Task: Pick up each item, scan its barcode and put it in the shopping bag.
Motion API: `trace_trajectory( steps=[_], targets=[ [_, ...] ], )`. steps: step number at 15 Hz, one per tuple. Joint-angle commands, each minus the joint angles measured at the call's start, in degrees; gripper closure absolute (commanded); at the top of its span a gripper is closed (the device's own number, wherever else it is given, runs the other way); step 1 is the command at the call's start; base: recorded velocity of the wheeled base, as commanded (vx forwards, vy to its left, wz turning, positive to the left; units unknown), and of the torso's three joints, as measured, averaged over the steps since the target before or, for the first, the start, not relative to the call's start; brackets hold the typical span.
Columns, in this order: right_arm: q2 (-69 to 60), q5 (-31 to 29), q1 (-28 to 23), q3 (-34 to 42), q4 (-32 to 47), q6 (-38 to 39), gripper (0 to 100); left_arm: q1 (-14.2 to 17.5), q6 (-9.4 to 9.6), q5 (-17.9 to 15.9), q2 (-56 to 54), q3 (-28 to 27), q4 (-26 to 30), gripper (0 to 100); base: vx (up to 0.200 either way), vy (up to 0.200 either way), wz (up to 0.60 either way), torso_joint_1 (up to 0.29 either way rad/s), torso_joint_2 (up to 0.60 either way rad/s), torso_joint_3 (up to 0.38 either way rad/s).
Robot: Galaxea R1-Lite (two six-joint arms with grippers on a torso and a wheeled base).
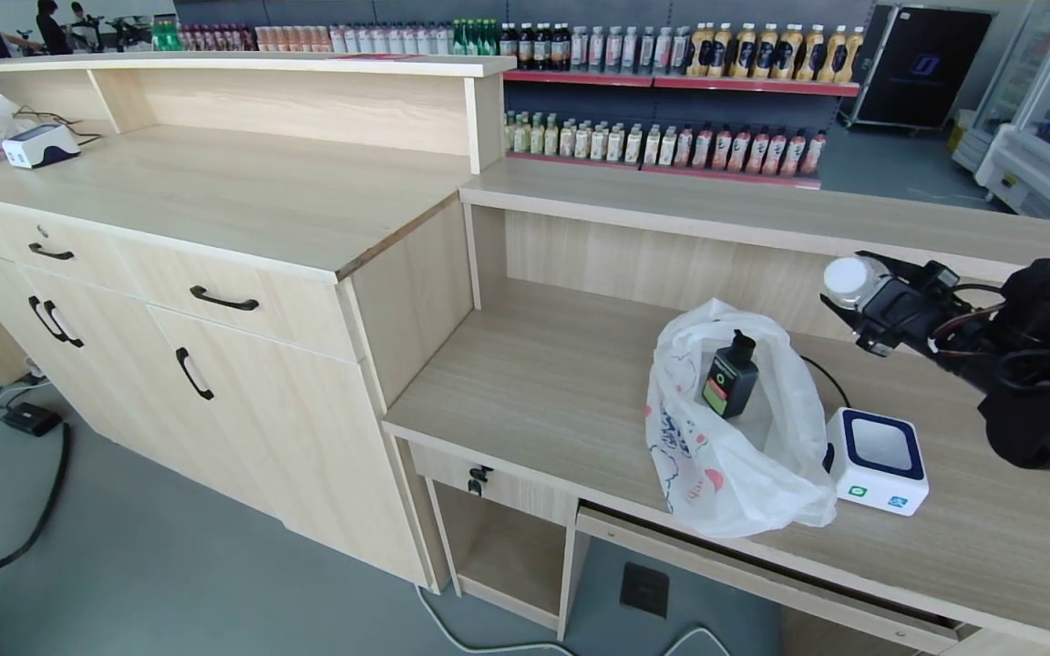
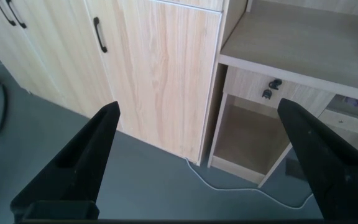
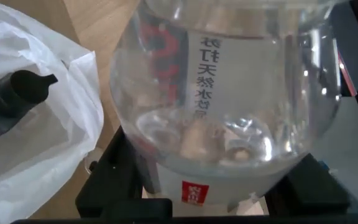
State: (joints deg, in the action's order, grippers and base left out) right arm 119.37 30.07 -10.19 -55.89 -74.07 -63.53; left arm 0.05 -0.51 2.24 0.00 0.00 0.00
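Note:
A clear bottle with a white cap and a red label is held in my right gripper, which is shut on it above the counter, up and to the right of the bag. The white plastic shopping bag stands open on the low counter; a dark pump bottle stands inside it. In the right wrist view the bag and the dark bottle's top lie beside the held bottle. The white barcode scanner sits just right of the bag. My left gripper hangs open over the floor, facing the cabinet.
A taller counter with drawers and doors stands to the left, with another scanner and a bag at its far end. Shelves of drinks run behind. Cables lie on the floor.

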Motion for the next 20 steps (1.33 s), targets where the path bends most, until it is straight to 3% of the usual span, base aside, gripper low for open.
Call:
trace_trajectory(
  steps=[1, 11, 20],
  targets=[
    [1.7, 1.8, -1.1, 0.3, -0.6, -0.9, 100, 0.0, -0.02, 0.0, 0.0, 0.0, 0.0, 0, 0.0, 0.0, 0.0, 0.0, 0.0, 0.0],
    [8.5, 16.7, -5.5, 0.6, -5.8, -6.6, 100, 0.0, -0.02, 0.0, 0.0, 0.0, 0.0, 0, 0.0, 0.0, 0.0, 0.0, 0.0, 0.0],
    [12.6, 19.2, -6.0, 1.6, -7.4, -8.5, 100, 0.0, -0.02, 0.0, 0.0, 0.0, 0.0, 0, 0.0, 0.0, 0.0, 0.0, 0.0, 0.0]
  ],
)
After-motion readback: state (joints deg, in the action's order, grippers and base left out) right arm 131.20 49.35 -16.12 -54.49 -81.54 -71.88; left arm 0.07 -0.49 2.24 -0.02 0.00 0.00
